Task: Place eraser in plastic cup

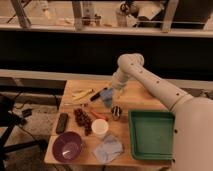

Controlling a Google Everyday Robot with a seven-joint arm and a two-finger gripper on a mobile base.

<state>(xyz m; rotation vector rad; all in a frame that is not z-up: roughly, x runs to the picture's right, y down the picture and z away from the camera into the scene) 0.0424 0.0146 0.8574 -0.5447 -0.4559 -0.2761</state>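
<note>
A white plastic cup [100,128] stands upright on the wooden table [142,101], near the front middle. A dark flat oblong block, which looks like the eraser [62,122], lies at the table's left side, left of the cup. My gripper [113,91] hangs from the white arm [150,82] over the back middle of the table, holding a blue object [106,97]. It is well behind the cup and far to the right of the eraser.
A green tray [151,134] fills the front right. A purple bowl [67,146] and a blue cloth [108,148] lie at the front. A dark red bunch [82,120], an orange stick [98,115], a small can [116,112] and yellow items [81,94] are scattered mid-table.
</note>
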